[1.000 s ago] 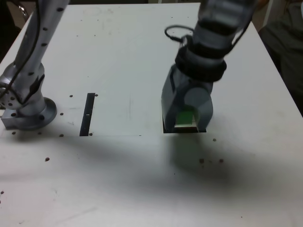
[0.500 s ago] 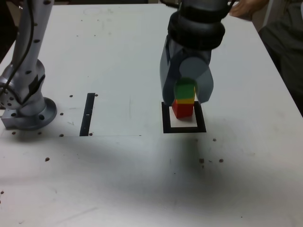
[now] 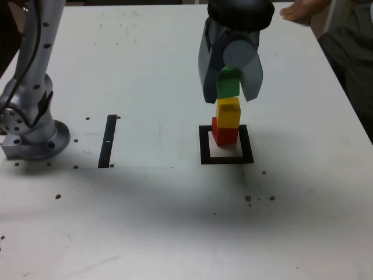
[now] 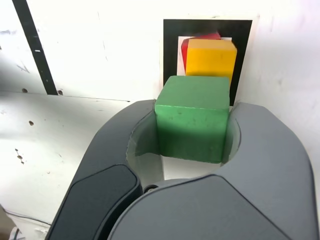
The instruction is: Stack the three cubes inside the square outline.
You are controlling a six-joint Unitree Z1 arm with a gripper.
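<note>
Exterior view, upper centre: the pincer [image 3: 233, 93] is clamped on the green cube [image 3: 228, 83], held high apparently to top the yellow cube [image 3: 228, 113], which sits on the red cube [image 3: 225, 133] as a base inside the square outline [image 3: 204, 146] at centre right.

Cubes [image 3: 228, 114] stacked inside square outline [image 3: 205, 153]

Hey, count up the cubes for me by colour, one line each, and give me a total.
Green: 1 cube, between the fingers of the tool
Yellow: 1 cube, below the green one
Red: 1 cube, inside the black square outline
Total: 3 cubes
</note>
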